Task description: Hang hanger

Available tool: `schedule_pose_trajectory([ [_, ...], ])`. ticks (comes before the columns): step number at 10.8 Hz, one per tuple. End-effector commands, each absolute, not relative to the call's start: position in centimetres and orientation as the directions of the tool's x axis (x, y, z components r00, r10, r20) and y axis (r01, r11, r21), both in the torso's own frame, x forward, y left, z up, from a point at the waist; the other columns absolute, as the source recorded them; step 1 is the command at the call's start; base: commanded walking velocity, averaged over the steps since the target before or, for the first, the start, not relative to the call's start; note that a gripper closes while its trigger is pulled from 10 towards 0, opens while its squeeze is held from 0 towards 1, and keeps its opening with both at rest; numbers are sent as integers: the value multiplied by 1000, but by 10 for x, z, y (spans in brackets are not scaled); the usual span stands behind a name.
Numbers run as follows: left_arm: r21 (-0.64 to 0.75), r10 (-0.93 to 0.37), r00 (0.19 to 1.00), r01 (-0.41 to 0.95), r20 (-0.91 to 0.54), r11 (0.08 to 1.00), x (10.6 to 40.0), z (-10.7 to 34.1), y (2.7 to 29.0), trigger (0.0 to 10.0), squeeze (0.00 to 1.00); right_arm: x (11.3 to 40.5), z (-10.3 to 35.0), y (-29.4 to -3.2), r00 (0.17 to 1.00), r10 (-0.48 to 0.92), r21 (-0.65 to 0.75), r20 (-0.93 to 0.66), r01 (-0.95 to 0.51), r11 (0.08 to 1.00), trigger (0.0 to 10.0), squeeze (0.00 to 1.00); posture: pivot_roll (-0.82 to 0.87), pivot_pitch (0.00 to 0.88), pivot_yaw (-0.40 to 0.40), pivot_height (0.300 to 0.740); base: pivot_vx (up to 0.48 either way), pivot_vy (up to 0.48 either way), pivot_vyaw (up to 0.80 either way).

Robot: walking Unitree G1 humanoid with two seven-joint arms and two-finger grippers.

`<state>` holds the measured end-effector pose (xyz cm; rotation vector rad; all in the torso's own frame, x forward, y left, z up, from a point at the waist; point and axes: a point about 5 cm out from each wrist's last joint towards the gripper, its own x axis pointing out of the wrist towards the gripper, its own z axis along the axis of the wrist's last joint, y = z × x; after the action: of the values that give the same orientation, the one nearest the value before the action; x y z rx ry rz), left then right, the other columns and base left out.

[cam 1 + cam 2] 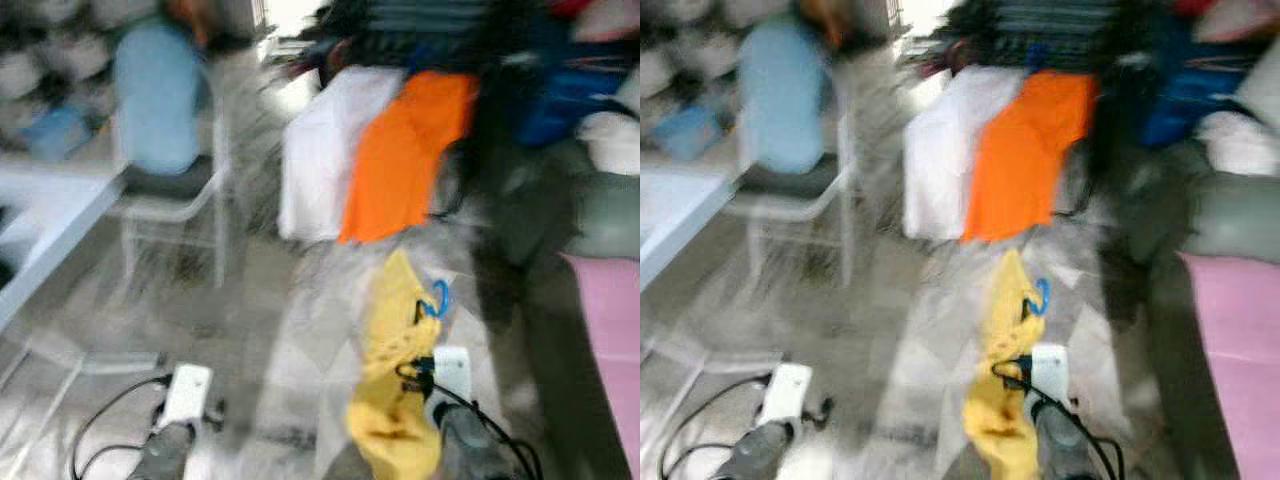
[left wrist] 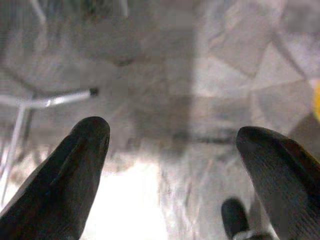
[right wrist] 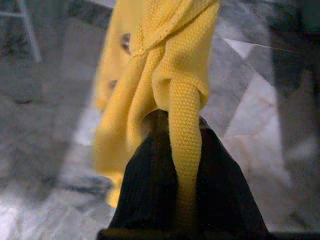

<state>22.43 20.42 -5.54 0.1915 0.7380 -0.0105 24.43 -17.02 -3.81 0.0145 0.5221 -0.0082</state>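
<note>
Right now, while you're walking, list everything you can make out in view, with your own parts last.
Yellow garment: one, yellow, bunched in the right gripper, hanging toward the floor.
Hanger hook: one, blue, sticking out at the top of the yellow garment.
Orange garment: one, orange, hanging ahead.
White garment: one, white, hanging left of the orange one.
Sofa and bag: one dark sofa, one blue bag, blurred, upper right.
Chair: one, white frame, light blue item on its back, ahead left.
Pink surface: one, pink, far right.
Floor: grey stone tiles.
Left gripper: open, over the floor.
Right gripper: shut on the yellow garment.
</note>
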Motion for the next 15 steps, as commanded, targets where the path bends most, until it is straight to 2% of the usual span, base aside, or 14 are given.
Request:
schedule_pose_trajectory([
  [1,149,29,726,102,-687,984,222,-59,195,10000,0,246,-34,-182,879,-35,-11,-476,34,999,10000,0,-82,16,13,740,0,420,0],
  [8,166,46,683,111,-729,980,213,-66,193,10000,0,239,-41,-188,851,-45,-26,-523,37,999,10000,0,-67,18,-13,740,0,41,0],
  [10,171,60,672,101,-738,980,212,-67,193,10000,0,236,-46,-187,816,-19,-40,-578,-5,999,10000,0,-21,19,-49,740,0,0,0],
  [11,172,69,658,93,-750,981,212,-67,196,10000,0,237,-48,-180,791,26,-49,-611,-71,996,10000,0,15,19,-73,740,0,0,0],
  [13,186,104,631,65,-769,980,210,-68,201,10000,0,232,-55,-169,738,68,-43,-672,-131,991,10000,0,28,17,-67,740,0,0,0],
  [15,197,83,626,115,-775,974,213,-66,203,10000,0,229,-59,-167,705,52,-55,-707,-128,990,10000,0,44,3,-60,740,0,0,0],
])
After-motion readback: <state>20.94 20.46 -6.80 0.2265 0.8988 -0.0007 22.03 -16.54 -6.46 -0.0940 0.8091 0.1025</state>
